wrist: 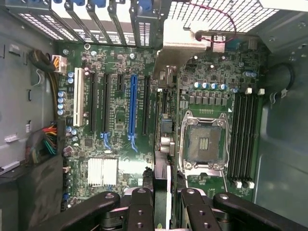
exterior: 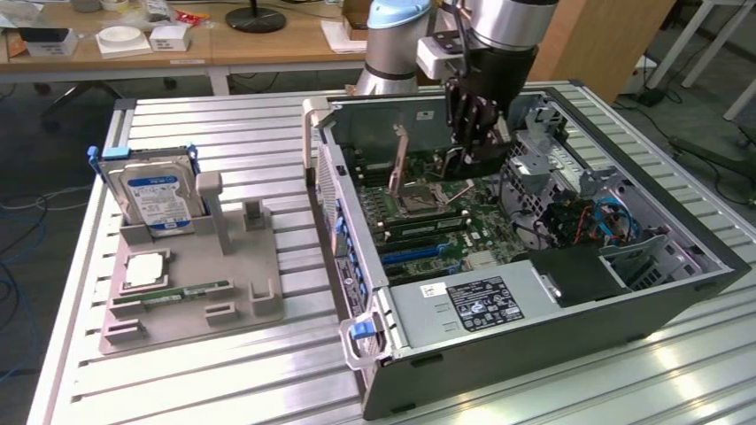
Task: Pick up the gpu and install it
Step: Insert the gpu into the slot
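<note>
Open computer case (exterior: 661, 301), gpu (wrist: 163, 115) inside, clamped in tool (wrist: 166, 195)

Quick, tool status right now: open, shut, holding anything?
Tool: closed on the thin dark expansion card with a silver metal end bracket, held above the green motherboard.

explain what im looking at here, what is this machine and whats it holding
A pale robot arm stands at a ribbed metal table. One picture comes from a camera off the arm; the other looks down from its wrist. Its black two-fingered gripper hangs inside an open grey computer case, shut on the gpu, a thin dark card with a silver end bracket, seen edge-on above the green motherboard. Beside the case, a grey holder carries an upright silver hard drive with a blue label and a narrow green memory stick.
</note>
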